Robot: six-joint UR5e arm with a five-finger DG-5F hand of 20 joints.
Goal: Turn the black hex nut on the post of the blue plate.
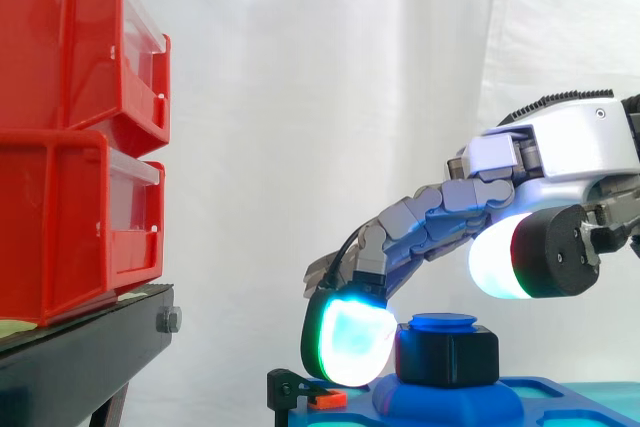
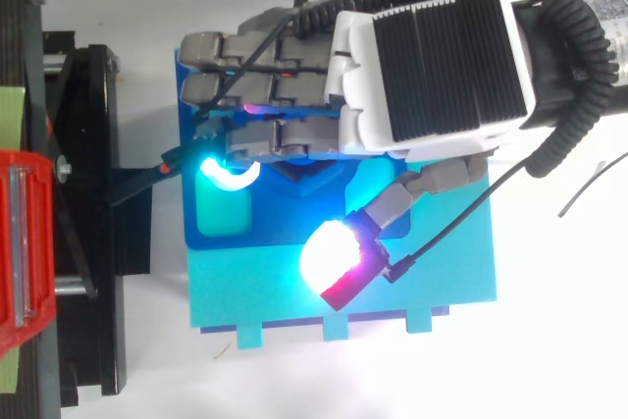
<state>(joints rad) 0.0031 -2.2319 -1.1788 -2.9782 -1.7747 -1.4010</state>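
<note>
Backed by a white curtain (image 1: 330,97), hanging in soft vertical folds, evenly lit. At left, two red bins (image 1: 60,217) with clear fronts, stacked on a black stand (image 1: 90,347). From above, a white surface (image 2: 559,340), bright, without hard shadows.

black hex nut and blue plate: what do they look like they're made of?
The black hex nut is probably plastic, possibly printed: matte black, softly rounded corners, no metallic glint. The blue plate is probably plastic too: flat, saturated blue and cyan, matte, with small tabs along one edge. Looks alone can't confirm either.
</note>
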